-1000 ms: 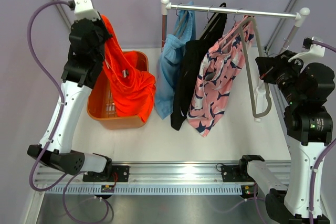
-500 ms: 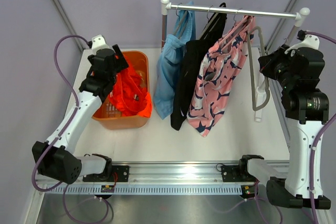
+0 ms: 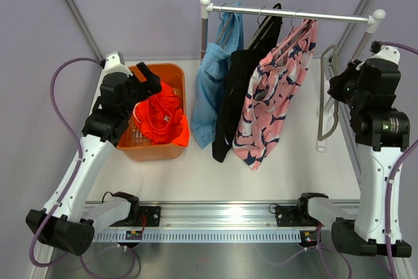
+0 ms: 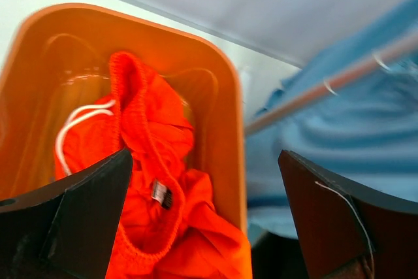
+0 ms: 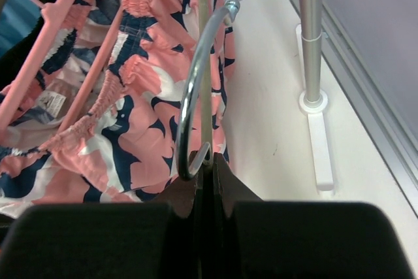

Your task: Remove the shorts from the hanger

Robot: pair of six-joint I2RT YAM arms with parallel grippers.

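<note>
Orange shorts (image 3: pixel 163 119) lie crumpled in a basket (image 3: pixel 147 152) below the left claw (image 4: pixel 204 156), spread apart; right claw (image 5: pixel 202 159) is clamped on a hanger (image 5: pixel 187 96).

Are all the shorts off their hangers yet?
Not yet. One pair is done: the orange shorts lie in the basket, below the open left gripper. The right gripper pinches an empty hanger by its hook. Three pairs are left on the rail: blue shorts, black shorts and pink shorts.

Orange shorts (image 3: pixel 162 121) in basket (image 3: pixel 153 154); blue (image 3: pixel 212 96), black (image 3: pixel 234 93), pink (image 3: pixel 271 109) hanging.
</note>
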